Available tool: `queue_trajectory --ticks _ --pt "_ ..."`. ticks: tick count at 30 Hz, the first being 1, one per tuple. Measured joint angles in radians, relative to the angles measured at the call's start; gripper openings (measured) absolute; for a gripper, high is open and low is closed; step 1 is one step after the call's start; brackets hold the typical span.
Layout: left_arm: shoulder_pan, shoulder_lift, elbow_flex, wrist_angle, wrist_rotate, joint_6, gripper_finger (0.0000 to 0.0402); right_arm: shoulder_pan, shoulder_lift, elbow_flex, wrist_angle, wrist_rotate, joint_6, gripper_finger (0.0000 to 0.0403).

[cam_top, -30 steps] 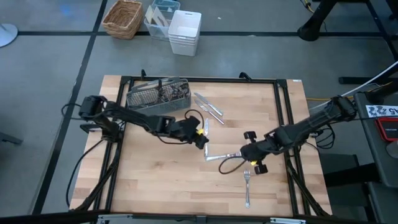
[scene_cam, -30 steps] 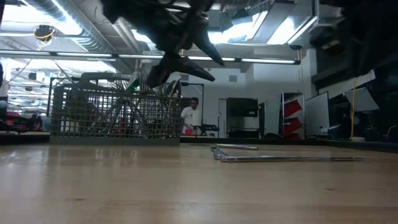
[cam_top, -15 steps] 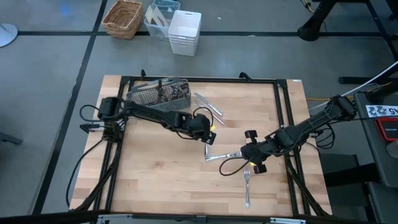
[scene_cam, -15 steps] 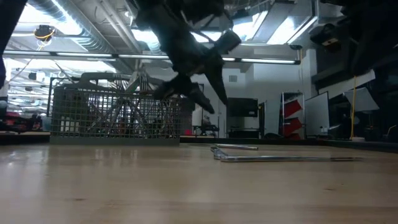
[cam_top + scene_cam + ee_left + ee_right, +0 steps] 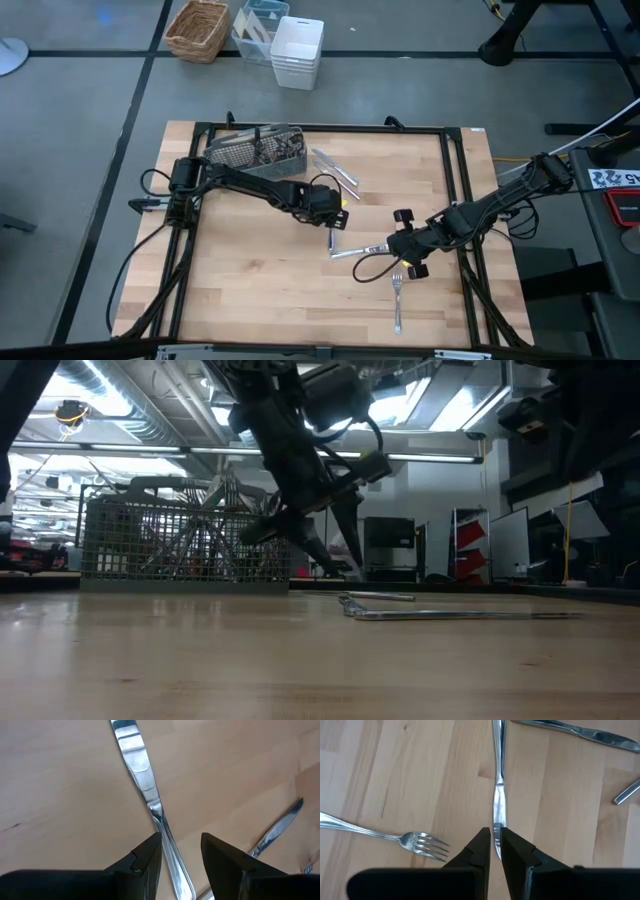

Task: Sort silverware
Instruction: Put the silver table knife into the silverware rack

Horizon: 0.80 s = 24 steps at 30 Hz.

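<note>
The silverware lies loose on the wooden table. One knife [image 5: 332, 238] [image 5: 150, 795] lies under my left gripper [image 5: 333, 222] [image 5: 181, 845], which is open and points steeply down, a finger on either side of the knife's handle just above the table [image 5: 330, 565]. A second knife [image 5: 360, 249] [image 5: 499, 810] lies crosswise beside it. My right gripper [image 5: 395, 252] [image 5: 495, 840] hovers above that knife's blade end, with only a narrow gap between its fingers and nothing in it. A fork [image 5: 397, 305] [image 5: 420, 842] lies nearer the front edge. More knives [image 5: 335, 172] lie by the grey mesh caddy [image 5: 255, 150].
The caddy [image 5: 185, 545] holds several pieces of silverware standing upright at the far left. A black frame [image 5: 455, 200] runs round the tabletop. A wicker basket [image 5: 198, 28] and white bins [image 5: 297, 50] stand on the floor beyond the far edge.
My left gripper has sunk toward the knife beneath it, shifted a little toward the table's right edge and tipped more steeply down, its fingers staying open. The silverware has not moved.
</note>
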Motion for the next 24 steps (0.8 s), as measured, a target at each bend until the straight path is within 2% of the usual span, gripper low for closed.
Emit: queue_trajectory --ticks 24 --pt "-0.004 0.069 0.000 0.056 0.000 -0.069 0.0129 0.000 0.001 0.000 0.000 0.002 -0.003 0.0046"
